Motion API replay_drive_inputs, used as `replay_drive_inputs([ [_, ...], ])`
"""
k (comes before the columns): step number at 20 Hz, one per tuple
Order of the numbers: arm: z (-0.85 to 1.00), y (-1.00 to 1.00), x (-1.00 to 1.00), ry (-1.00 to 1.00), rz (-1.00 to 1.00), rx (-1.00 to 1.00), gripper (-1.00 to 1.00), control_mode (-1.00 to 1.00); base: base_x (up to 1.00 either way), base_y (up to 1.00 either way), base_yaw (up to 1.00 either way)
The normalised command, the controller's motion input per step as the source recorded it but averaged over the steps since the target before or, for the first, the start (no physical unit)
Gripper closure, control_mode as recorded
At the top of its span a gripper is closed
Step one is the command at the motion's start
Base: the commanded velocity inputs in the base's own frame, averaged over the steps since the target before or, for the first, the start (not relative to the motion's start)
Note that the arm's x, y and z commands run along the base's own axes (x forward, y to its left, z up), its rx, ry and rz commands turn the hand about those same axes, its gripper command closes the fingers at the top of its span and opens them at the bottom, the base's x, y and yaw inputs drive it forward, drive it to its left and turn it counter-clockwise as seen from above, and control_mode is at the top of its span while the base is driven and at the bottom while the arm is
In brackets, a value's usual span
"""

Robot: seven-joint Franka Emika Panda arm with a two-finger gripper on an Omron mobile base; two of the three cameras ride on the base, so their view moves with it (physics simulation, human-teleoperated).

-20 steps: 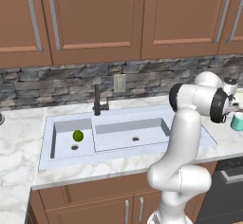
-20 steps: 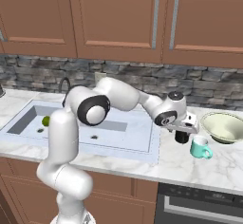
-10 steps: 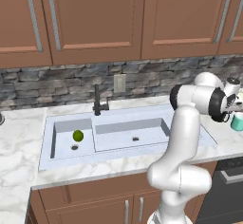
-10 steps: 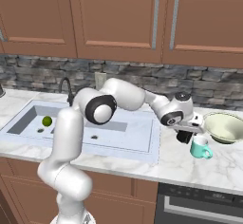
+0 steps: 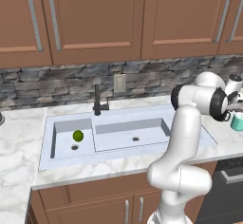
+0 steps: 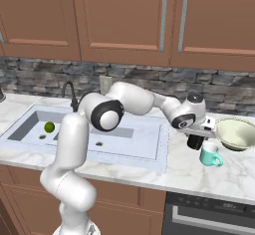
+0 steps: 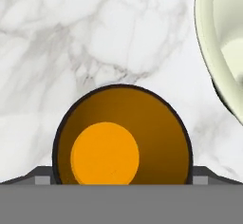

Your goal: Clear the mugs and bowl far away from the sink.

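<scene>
white marble counter (image 6: 179, 172) | sink (image 5: 118, 135) set into it, little green fruit (image 5: 78, 135) in the small basin; right of the sink: black mug (image 7: 121, 137) with orange inside, teal mug (image 6: 211, 155) near the front, pale bowl (image 6: 236, 134) behind it

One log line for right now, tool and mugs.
tool: closed, holding black mug | teal mug: on counter | bowl: beside

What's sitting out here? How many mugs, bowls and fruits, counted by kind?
Mugs: 2, a black mug with an orange inside and a teal mug
Bowls: 1, a pale bowl
Fruit: 1, a green fruit in the sink
Total: 4
</scene>
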Motion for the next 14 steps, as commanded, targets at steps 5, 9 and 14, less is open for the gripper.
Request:
replay_drive_inputs([
  [5, -0.37, 0.08, -0.20, 0.01, 0.03, 0.00, -1.00, -1.00, 0.00, 0.00, 0.00],
  [9, -0.32, 0.07, -0.21, 0.00, 0.02, 0.00, -1.00, -1.00, 0.00, 0.00, 0.00],
  [14, -0.08, 0.01, -0.08, 0.00, 0.01, 0.01, -1.00, -1.00, 0.00, 0.00, 0.00],
])
